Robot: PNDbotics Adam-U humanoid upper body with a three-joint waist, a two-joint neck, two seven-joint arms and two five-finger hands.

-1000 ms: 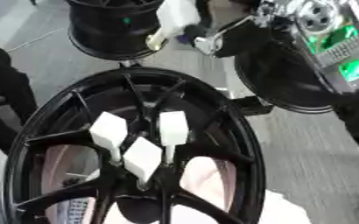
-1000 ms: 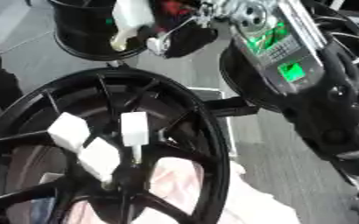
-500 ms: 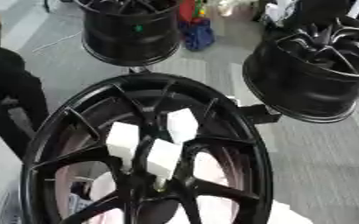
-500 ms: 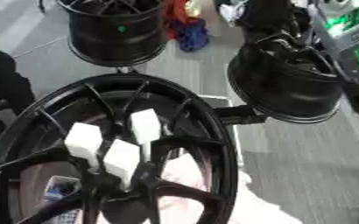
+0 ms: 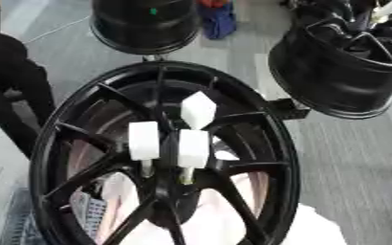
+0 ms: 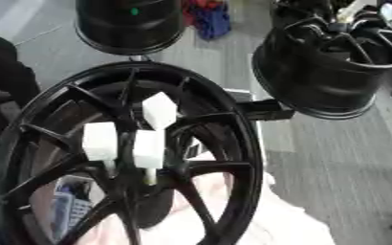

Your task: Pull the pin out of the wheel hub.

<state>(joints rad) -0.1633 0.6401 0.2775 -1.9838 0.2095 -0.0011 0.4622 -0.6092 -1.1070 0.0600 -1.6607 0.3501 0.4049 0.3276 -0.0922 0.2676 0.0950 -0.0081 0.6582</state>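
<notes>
- We see part of a robot hand at the top right edge, holding a white-headed pin.
- Nearest: big black wheel hub (image 5: 162, 158) fills the lower frame, spokes meeting at the centre. White/pink cloth (image 5: 233, 225) shows behind the spokes, low.
- Three white block-headed pins (image 5: 192, 148) sit at the hub centre: left one (image 5: 143, 140), middle one w/ thin stem running down into the hub, upper one (image 5: 199, 109) tilted. All look seated – their pull not yet begun, we judge.
- Next move, our guess: bring a hand in from above, pinch one white head, draw it out along its stem axis; close neighbours mean little room.
- Farther: second black rim (image 5: 350, 72) at right, third rim (image 5: 145, 24) at top, green dot on it.
- No brand, label or writing legible anywhere.
</notes>
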